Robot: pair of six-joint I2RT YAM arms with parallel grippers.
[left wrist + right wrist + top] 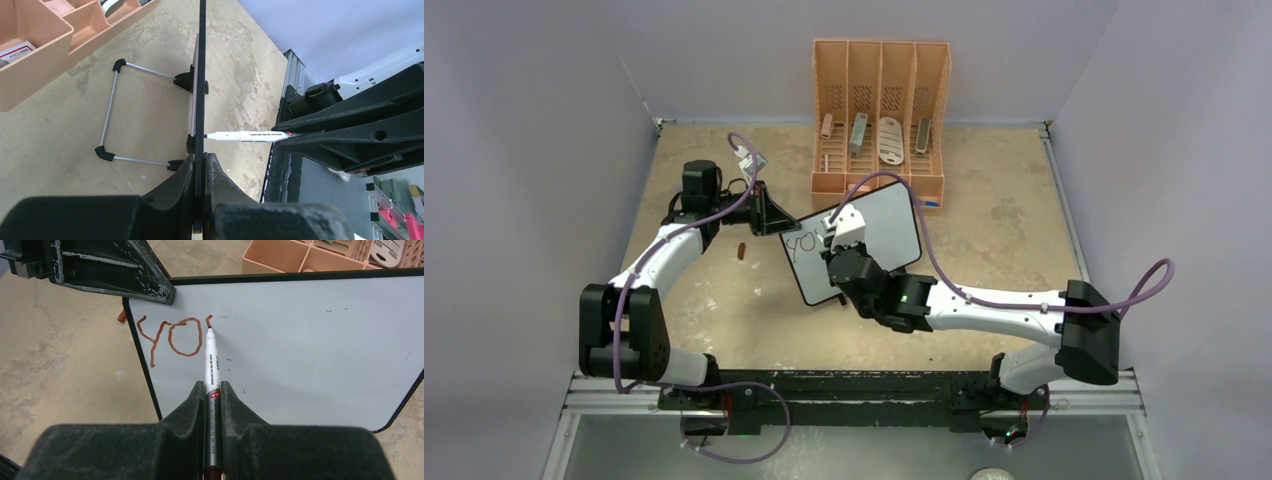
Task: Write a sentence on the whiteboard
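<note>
- Whiteboard (884,225) sat mid-counter (1004,240), propped on its wire stand (112,115), just at 6 o'clock of the orange organizer (880,110).
- Left hand (200,165) closed on the board's frame at its 9 o'clock end, steadying it.
- Right hand (212,390) clamped around the marker (211,360), nib touching the white face.
- Sentence (170,337) only begun: "yo" plus the first stroke of the next letter, up in the board's 10 o'clock corner.
- Small red-brown piece (741,250) lay on the counter at 9 o'clock of the board; possibly the cap, too small to tell.

Risks, as judged:
- Board is held by one edge only, so nib pressure far from that edge could swing or flex it and break the stroke.
- Too light a press would leave gaps; too hard could skid the barrel back through the fingers.
- Wrist or cable crossing the fresh ink could smear it.
- Letters are large, so the rest may crowd the lines.

Orientation:
- In the overhead view the board's long axis ran 8 to 2 o'clock, its face turned toward 5 o'clock.
- In the right wrist view the marker's long axis ran 6 to 12, nib at 12.
</note>
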